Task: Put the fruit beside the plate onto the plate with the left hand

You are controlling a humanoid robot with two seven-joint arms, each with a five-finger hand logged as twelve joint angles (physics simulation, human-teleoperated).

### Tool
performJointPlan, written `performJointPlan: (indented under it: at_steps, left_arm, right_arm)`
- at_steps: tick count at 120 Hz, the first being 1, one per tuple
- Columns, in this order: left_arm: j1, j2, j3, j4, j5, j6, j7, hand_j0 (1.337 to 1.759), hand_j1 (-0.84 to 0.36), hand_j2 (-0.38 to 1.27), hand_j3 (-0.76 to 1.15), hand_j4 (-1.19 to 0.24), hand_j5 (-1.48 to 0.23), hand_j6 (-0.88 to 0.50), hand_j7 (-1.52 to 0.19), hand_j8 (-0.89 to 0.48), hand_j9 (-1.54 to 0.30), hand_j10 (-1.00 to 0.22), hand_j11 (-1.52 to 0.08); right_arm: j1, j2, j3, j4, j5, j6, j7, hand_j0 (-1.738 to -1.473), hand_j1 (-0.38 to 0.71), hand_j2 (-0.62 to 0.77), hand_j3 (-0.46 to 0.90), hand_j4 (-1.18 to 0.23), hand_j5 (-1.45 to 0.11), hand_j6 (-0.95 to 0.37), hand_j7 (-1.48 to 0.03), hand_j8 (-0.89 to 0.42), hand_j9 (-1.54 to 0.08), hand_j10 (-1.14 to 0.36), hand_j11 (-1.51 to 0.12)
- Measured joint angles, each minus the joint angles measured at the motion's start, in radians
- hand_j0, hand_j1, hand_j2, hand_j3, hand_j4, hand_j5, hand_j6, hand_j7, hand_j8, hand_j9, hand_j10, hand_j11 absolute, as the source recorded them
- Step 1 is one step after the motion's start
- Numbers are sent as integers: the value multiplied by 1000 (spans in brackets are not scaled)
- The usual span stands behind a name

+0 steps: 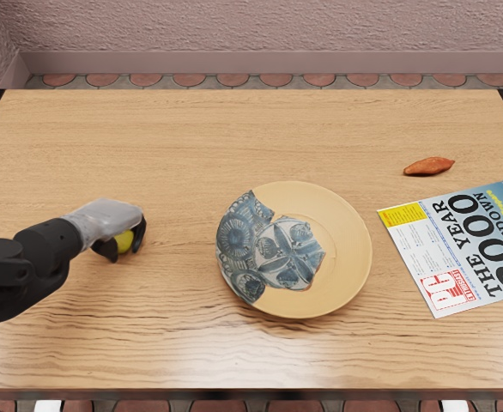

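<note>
One round yellow fruit (125, 242) is clasped in your left hand (112, 225). The round tan plate (348, 245), partly blue-patterned, lies apart on the wood-grain worktop (166, 129).

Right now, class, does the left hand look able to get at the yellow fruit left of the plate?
Very likely yes: the left hand covers the yellow fruit, fingers apparently curled around it, and nothing stands between them.
</note>
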Motion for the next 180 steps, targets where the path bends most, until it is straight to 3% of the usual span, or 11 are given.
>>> performJointPlan:
  at_steps: [9, 12, 17, 40, 62, 125, 133, 141, 151, 161, 180]
  left_arm:
    - [0, 0, -1, 1, -9, -3, 0, 1655, -470, 446, 179, -881, -1054, -336, -1085, -214, -1158, -331, -1206]
    - [-1, 0, -1, 1, -12, -4, 0, 1652, -473, 539, -8, -881, -1060, -328, -1091, -203, -1160, -319, -1211]
    - [-3, 0, 0, 2, -20, -5, -1, 1652, -514, 571, 91, -877, -1078, -303, -1106, -189, -1166, -320, -1212]
    - [-43, 13, -14, 2, -38, -4, -3, 1644, -431, 366, 40, -867, -1126, -314, -1159, -186, -1183, -388, -1216]
    - [-144, 65, -39, -1, -97, -24, -3, 1641, -440, 409, 16, -863, -1143, -319, -1175, -201, -1204, -385, -1220]
    - [-409, 31, -228, -32, -470, -405, -10, 1623, -513, 540, 1, -833, -1212, -286, -1229, -170, -1232, -369, -1244]
    - [-411, 6, -243, -32, -501, -427, -11, 1624, -484, 517, 1, -830, -1220, -300, -1227, -170, -1230, -379, -1237]
    - [-429, -20, -252, -32, -531, -440, -12, 1624, -363, 314, 1, -818, -1248, -343, -1247, -206, -1239, -423, -1239]
    - [-448, -48, -258, -33, -561, -447, -13, 1627, -338, 302, 0, -819, -1248, -394, -1250, -244, -1239, -455, -1228]
    - [-465, -95, -260, -33, -592, -450, -14, 1632, -339, 462, 0, -820, -1248, -422, -1249, -248, -1229, -459, -1222]
    - [-479, -170, -270, -33, -638, -453, -15, 1640, -225, 298, 0, -803, -1290, -464, -1228, -306, -1209, -476, -1195]
  right_arm:
    - [0, 0, 0, 0, 0, 0, 0, -1658, -312, -6, 0, -31, -40, -31, -40, -31, -40, -31, -40]
    - [0, 0, 0, 0, 0, 0, 0, -1658, -312, -6, 0, -31, -40, -31, -40, -31, -40, -31, -40]
    - [0, 0, 0, 0, 0, 0, 0, -1658, -312, -6, 0, -31, -40, -31, -40, -31, -40, -31, -40]
    - [0, 0, 0, 0, 0, 0, 0, -1658, -312, -6, 0, -31, -40, -31, -40, -31, -40, -31, -40]
    - [0, 0, 0, 0, 0, 0, 0, -1658, -312, -6, 0, -31, -40, -31, -40, -31, -40, -31, -40]
    - [0, 0, 0, 0, 0, 0, 0, -1658, -312, -6, 0, -31, -40, -31, -40, -31, -40, -31, -40]
    - [0, 0, 0, 0, 0, 0, 0, -1658, -312, -6, 0, -31, -40, -31, -40, -31, -40, -31, -40]
    - [0, 0, 0, 0, 0, 0, 0, -1658, -312, -6, 0, -31, -40, -31, -40, -31, -40, -31, -40]
    - [0, 0, 0, 0, 0, 0, 0, -1658, -312, -6, 0, -31, -40, -31, -40, -31, -40, -31, -40]
    - [0, 0, 0, 0, 0, 0, 0, -1658, -312, -6, 0, -31, -40, -31, -40, -31, -40, -31, -40]
    - [0, 0, 0, 0, 0, 0, 0, -1658, -312, -6, 0, -31, -40, -31, -40, -31, -40, -31, -40]
